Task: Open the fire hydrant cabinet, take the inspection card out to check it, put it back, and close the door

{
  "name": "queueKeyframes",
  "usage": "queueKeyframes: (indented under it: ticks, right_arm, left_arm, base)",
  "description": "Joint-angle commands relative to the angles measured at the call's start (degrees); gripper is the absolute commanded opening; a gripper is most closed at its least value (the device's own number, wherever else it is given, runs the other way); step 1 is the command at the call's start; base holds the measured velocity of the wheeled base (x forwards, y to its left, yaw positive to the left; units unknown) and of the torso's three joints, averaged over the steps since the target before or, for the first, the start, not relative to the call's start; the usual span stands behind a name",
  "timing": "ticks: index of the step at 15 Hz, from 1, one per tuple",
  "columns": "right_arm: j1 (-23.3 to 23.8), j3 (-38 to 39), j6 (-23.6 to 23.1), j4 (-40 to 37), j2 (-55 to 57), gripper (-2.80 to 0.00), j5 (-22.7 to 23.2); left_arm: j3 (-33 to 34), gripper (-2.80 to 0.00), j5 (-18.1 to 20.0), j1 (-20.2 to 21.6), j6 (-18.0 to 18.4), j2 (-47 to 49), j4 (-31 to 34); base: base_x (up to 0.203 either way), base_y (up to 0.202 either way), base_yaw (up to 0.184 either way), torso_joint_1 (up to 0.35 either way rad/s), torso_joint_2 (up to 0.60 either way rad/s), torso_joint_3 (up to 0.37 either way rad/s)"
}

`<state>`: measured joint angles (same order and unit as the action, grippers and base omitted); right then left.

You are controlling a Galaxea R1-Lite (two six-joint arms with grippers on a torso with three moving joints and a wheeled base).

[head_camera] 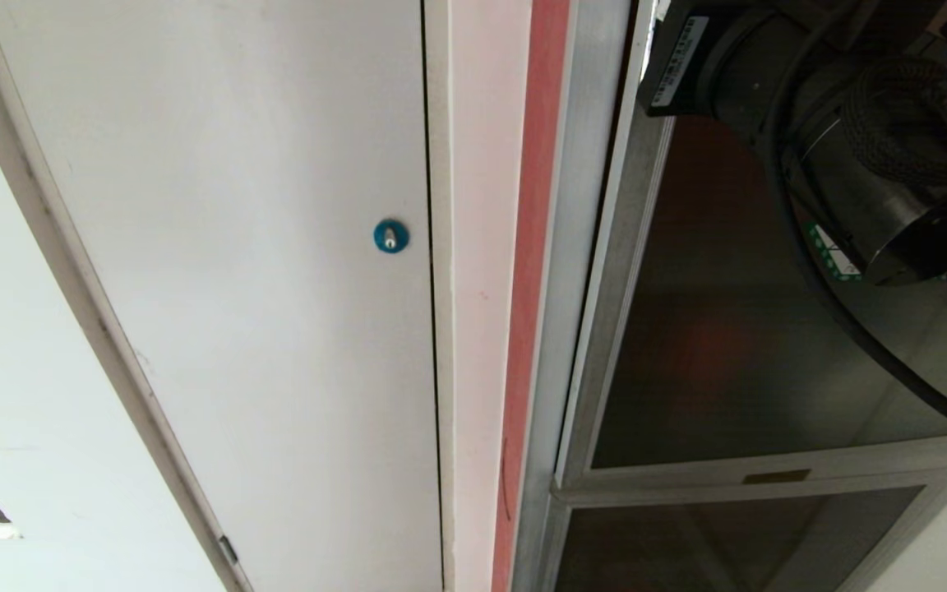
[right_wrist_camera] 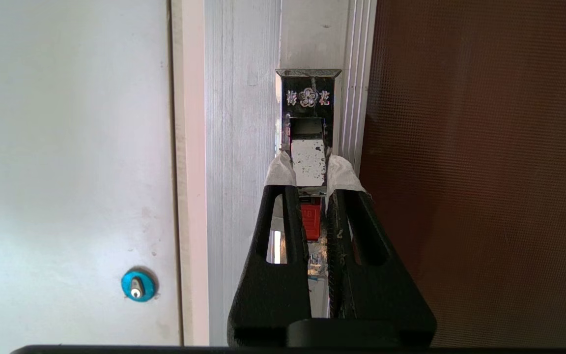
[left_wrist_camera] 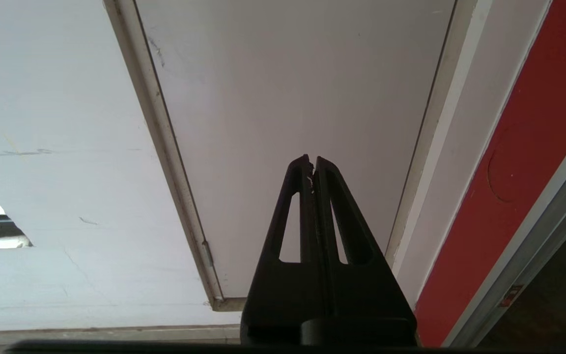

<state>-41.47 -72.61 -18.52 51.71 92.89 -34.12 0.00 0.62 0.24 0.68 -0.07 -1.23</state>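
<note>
**Latch tab clamped at the cabinet frame**

The right gripper (right_wrist_camera: 310,172) is pressed up against the silver frame of the fire hydrant cabinet (right_wrist_camera: 243,147), and its white-padded fingertips (right_wrist_camera: 279,172) are clenched on the shiny metal latch tab (right_wrist_camera: 308,164) between them. Just beyond the tips, the chrome latch plate (right_wrist_camera: 307,96) with its stamped flower mark is seen fixed to the frame. A small red piece (right_wrist_camera: 310,221) is glimpsed between the fingers, closer to the wrist. Immediately to one side of the gripper, the door (right_wrist_camera: 479,172) with its dark tinted glass is seen lying shut in the frame; to the other side, beyond the frame, the plain white door (right_wrist_camera: 67,147) with its round blue lock (right_wrist_camera: 138,286) is found.

In the head view, the right arm (head_camera: 852,123) is seen reaching across the dark glass.

The left gripper (left_wrist_camera: 312,164) is held apart from the work, fingers closed together on nothing, pointed at the white door. The inspection card cannot be seen.
</note>
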Motion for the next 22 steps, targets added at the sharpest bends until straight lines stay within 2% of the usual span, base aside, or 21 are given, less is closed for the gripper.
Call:
queueKeyframes:
  ticks: [1, 12, 18, 19, 22]
  right_arm:
    - [0.0, 0.1, -0.2, 0.2, -0.1, 0.00, -0.2]
    - [0.0, 2.5, -0.2, -0.1, -1.7, 0.00, -0.2]
    - [0.0, 11.2, -0.2, 0.1, -7.2, 0.00, -0.3]
    - [0.1, 11.9, -0.2, 0.1, -8.1, -2.80, -0.3]
    - [0.1, 14.1, -0.2, 0.0, -11.1, -2.80, -0.4]
  left_arm:
    - [0.4, -2.80, 0.0, 0.0, 0.0, 0.1, 0.0]
    - [0.4, -2.80, 0.0, 0.0, 0.0, 0.1, 0.0]
    - [0.4, -2.80, 0.0, 0.0, 0.0, 0.1, 0.0]
    - [0.4, -2.80, 0.0, 0.0, 0.0, 0.1, -0.1]
    - [0.4, -2.80, 0.0, 0.0, 0.0, 0.1, -0.1]
  base:
    - [0.000, 0.000, 0.000, 0.000, 0.00, 0.000]
    - [0.000, 0.000, 0.000, 0.000, 0.00, 0.000]
    - [0.000, 0.000, 0.000, 0.000, 0.00, 0.000]
    - [0.000, 0.000, 0.000, 0.000, 0.00, 0.000]
    - [0.000, 0.000, 0.000, 0.000, 0.00, 0.000]
